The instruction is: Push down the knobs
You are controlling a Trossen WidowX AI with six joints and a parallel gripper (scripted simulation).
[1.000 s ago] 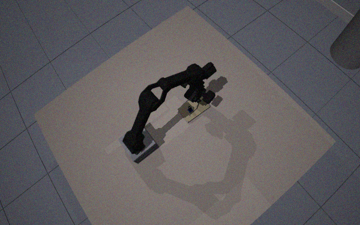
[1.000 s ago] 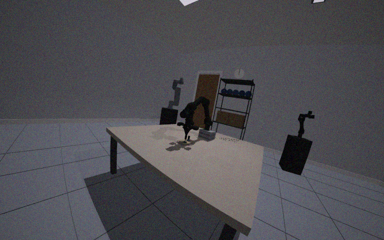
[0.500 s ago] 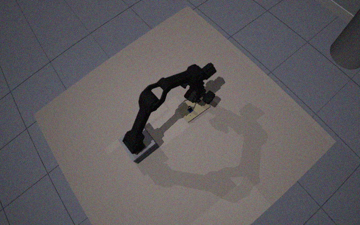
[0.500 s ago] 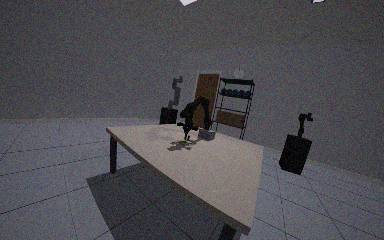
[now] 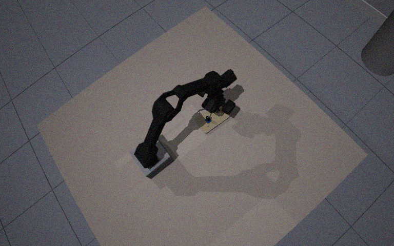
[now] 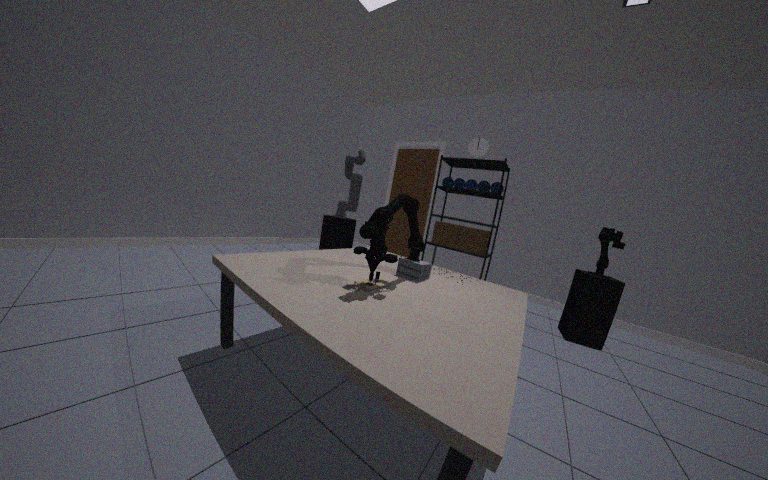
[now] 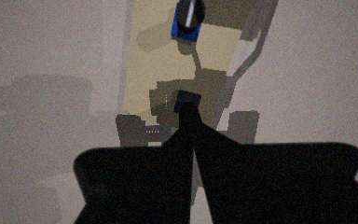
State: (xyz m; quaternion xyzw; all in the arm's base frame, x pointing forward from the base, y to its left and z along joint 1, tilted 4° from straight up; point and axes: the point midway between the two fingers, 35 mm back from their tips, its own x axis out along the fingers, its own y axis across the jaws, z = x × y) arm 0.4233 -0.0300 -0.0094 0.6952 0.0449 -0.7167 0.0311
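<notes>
Black gripper (image 5: 210, 115) (image 6: 371, 279) (image 7: 191, 125): filled the lower wrist view, its fingertips together with nothing clamped between them, pointing down over the circuit board.
Dark square part (image 7: 196, 98): showed at the fingertips in the wrist view, partly covered by them; whether they touched it could not be told.
Black knob (image 5: 208, 118) (image 6: 377, 275) (image 7: 191, 15): stood apart from the fingertips, with a pale line across its top plain only in the wrist view; how far down its shaft it sat could not be told.
Blue potentiometer (image 5: 208, 121) (image 7: 185, 35): lay under that knob; the exterior view did not resolve its colour.
Circuit board (image 5: 219, 122) (image 6: 367, 281) (image 7: 144, 61): pale yellow on the table, partly shadowed, with one long edge clearest from the top.
Black arm (image 5: 162, 111) (image 6: 381, 220): bent above the board, its arch readable from the exterior, its open link from the top.
Grey base block (image 5: 142, 169) (image 6: 413, 269): supported the arm on the table.
Pale table (image 5: 315, 152) (image 6: 436, 339): broad shadows crossed its top; the exterior view added its dark legs.
Shelf rack (image 6: 474, 163): stood beyond, holding blue round items (image 6: 471, 184), next to a brown door (image 6: 415, 169), seen only in the exterior view.
</notes>
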